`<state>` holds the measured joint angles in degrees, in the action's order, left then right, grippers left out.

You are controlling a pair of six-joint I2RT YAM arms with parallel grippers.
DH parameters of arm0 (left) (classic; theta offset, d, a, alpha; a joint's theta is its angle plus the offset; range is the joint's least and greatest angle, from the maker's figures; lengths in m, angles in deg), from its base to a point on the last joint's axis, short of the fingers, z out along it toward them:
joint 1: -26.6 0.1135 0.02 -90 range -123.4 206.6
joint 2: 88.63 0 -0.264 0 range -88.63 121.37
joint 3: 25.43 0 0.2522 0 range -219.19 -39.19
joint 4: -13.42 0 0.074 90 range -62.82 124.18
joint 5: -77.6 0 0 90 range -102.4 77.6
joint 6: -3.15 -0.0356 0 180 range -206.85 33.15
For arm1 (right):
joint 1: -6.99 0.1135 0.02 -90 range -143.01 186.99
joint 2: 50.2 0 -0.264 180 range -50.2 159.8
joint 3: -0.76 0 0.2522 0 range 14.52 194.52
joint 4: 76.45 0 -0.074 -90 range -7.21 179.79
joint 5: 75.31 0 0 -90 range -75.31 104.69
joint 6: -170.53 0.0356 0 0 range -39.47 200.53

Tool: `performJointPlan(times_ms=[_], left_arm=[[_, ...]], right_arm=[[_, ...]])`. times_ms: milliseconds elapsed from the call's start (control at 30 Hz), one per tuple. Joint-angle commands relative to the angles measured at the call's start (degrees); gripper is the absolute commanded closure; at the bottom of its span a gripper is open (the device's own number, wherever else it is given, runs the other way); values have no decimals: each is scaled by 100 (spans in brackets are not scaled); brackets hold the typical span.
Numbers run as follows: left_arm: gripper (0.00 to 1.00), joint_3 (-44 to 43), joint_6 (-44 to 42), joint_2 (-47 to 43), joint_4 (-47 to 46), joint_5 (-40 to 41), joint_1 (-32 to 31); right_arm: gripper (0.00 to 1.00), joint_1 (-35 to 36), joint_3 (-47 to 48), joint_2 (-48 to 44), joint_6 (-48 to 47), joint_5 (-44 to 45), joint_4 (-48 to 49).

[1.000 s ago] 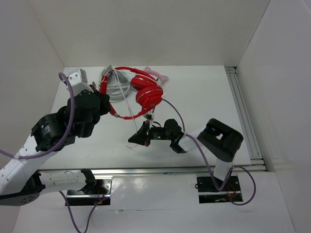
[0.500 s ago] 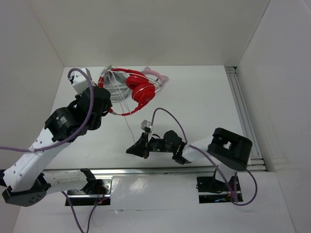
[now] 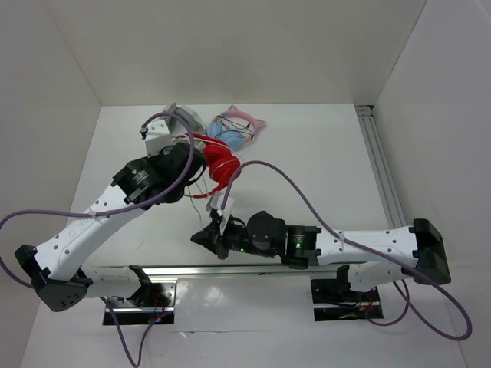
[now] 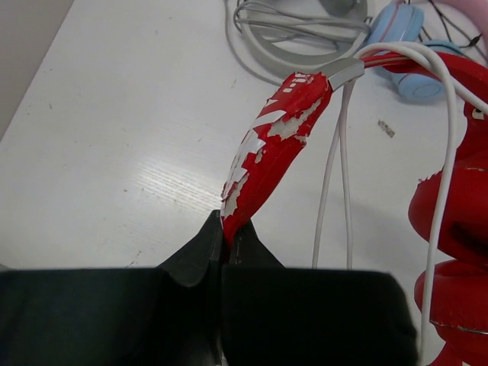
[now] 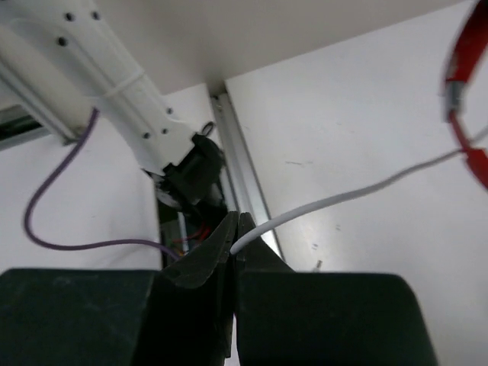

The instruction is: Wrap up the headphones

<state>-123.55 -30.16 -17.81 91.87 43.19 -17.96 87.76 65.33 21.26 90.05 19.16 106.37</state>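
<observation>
Left jaws clamped on headphones' flaking headband; right jaws pinching white cable.

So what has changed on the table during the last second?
The left gripper carried the red headphones toward the near edge, uncovering more of the cat-ear headphones. The right gripper drew the white cable slightly nearer too, as its arm stretched out. Unchanged: both grippers remain shut, the left on the headband, the right on the cable.
</observation>
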Motion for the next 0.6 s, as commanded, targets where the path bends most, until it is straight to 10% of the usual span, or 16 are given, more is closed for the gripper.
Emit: performJointPlan(times_ms=[0, 567], left_arm=[[100, -239, -175, -130, -97, 164, 61], [100, 630, -2302, -271, -263, -1507, -852]], right_arm=[[100, 61, 640, -281, -442, 1265, -2104], [100, 114, 2847, 157, -1383, 3964, -5401]])
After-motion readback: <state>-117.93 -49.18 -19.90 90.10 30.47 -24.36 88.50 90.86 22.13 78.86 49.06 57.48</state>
